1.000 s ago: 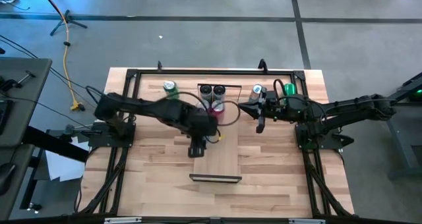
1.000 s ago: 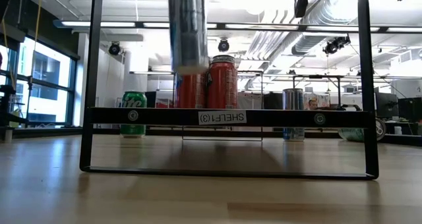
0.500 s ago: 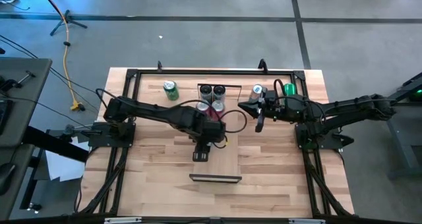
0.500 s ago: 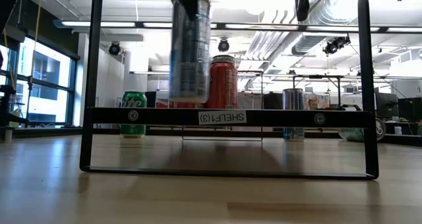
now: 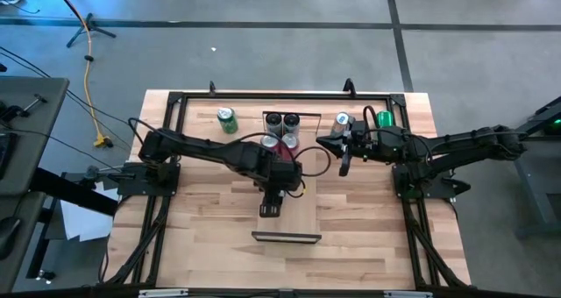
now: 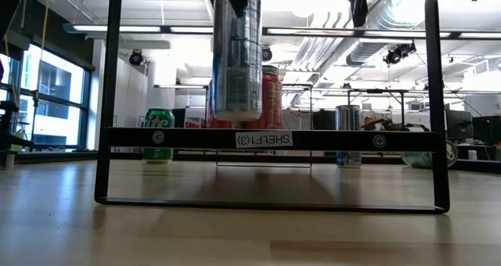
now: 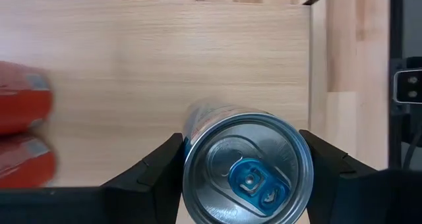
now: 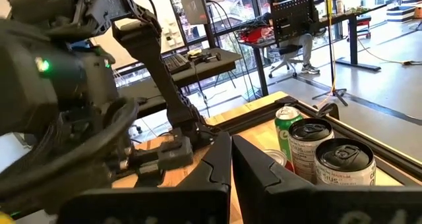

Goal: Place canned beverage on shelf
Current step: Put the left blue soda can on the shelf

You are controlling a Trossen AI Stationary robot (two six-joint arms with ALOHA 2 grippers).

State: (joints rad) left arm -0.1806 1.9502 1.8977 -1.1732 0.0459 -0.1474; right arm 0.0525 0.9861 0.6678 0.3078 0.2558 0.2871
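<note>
my left pincer [image 7: 245, 159] clamps the silver can [image 7: 247, 159] upright just above the shelf [image 7: 165, 72] — i should lower straight, seat it flat beside the red cans [image 7: 23, 132] — release only once it rests.

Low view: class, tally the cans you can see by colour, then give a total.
Green can: 2
Red can: 2
Silver can: 2
Total: 6
</note>
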